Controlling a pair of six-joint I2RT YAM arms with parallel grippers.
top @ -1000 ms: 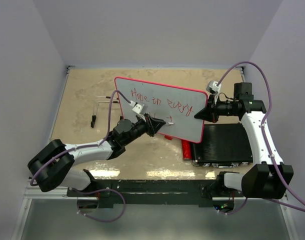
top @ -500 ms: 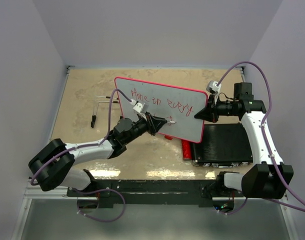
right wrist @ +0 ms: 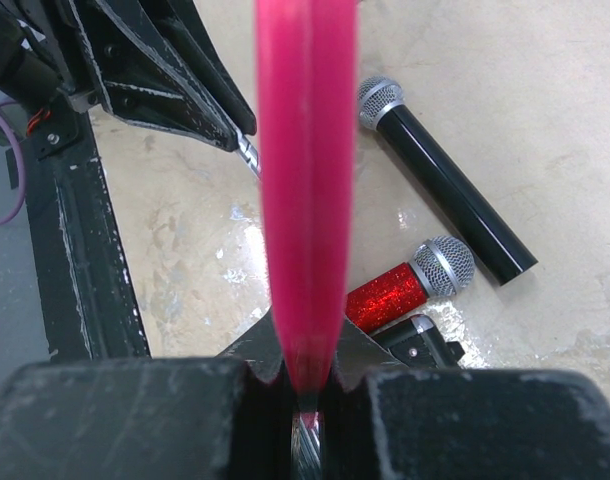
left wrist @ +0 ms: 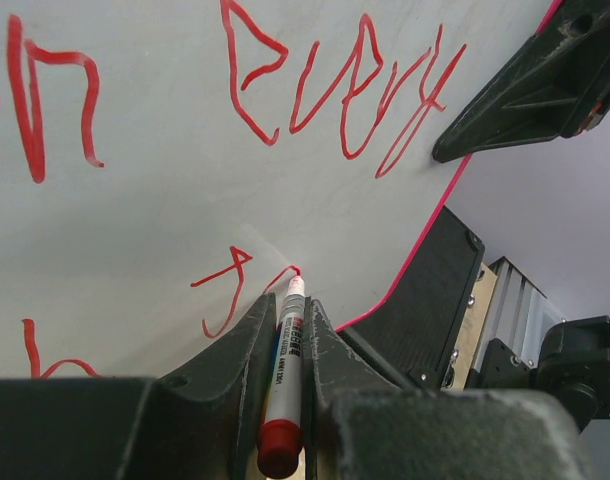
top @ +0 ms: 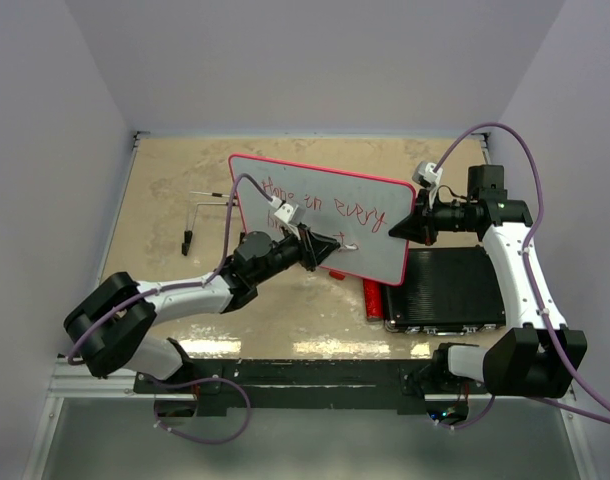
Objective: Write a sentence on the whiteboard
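At the far left of the sandy beige tabletop (top: pixel 165 190) lay a thin bent wire piece with a black tip (top: pixel 188 236); what it was could not be made out. To its right the left gripper (top: pixel 325 247) reached toward the board, its black fingers (left wrist: pixel 247 345) closed narrowly on a slim white marker with a red end cap and red nib (left wrist: pixel 284 372). The wrist view showed the nib touching the board at the end of a short red stroke.

The large glossy white whiteboard with a thin red frame and rounded corners (top: pixel 370 255) stood at mid-table, lifted and tilted, its face toward the left arm. Whether its lower edge rested on the table could not be told. On it ran the sentence in thin red handwriting (top: pixel 325 205): an upper line reading "Hope in every", and beneath it a few letters of a second line, where the nib sat.

The right gripper (top: pixel 397 230) pinched the board's right-hand edge, its jaws shut tight on the red frame (right wrist: pixel 305 150). Below that edge lay a red glitter microphone with a silver mesh head (right wrist: pixel 413 287), touching the left side of a black ribbed rectangular case (top: pixel 455 290). The right wrist view also showed a black microphone with a silver mesh head (right wrist: pixel 445 195) on the table near the red one.
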